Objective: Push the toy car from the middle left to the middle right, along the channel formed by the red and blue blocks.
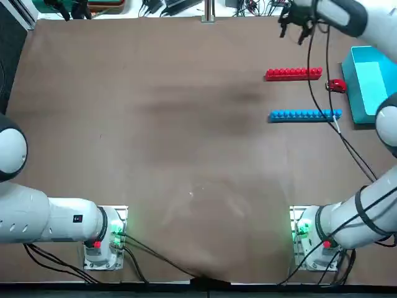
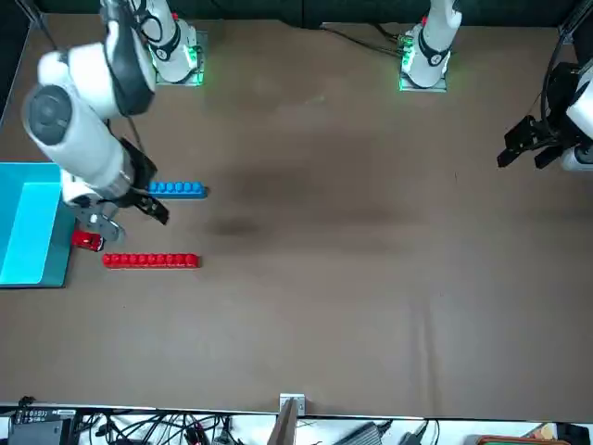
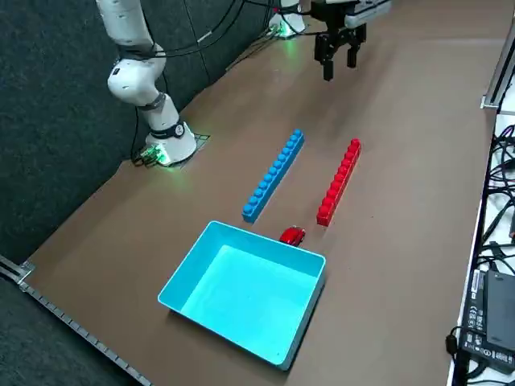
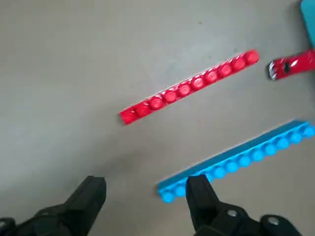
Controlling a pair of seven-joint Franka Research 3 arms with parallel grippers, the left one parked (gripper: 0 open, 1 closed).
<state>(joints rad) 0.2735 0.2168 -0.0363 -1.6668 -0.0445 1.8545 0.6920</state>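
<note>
The tiny red toy car [image 1: 336, 85] rests at the right-hand mouth of the channel, just past the end of the red studded bar [image 1: 294, 74] and close to the light blue bin. The bright blue studded bar [image 1: 305, 115] lies parallel to the red one, nearer the robot. The side view shows the car [image 3: 292, 236] touching neither bar [image 3: 339, 183], [image 3: 274, 174]. My right gripper [image 3: 339, 64] hangs open and empty high above the table, over the bars' left ends. In the wrist view its fingers [image 4: 197, 194] frame the blue bar's end [image 4: 236, 157], with the car [image 4: 290, 66] far off.
A light blue open bin [image 1: 370, 84] stands right of the car, its wall [image 3: 265, 241] a short gap away. Cables and a metal bracket [image 1: 208, 17] line the far table edge. Bare brown tabletop [image 1: 155, 124] stretches left of the bars.
</note>
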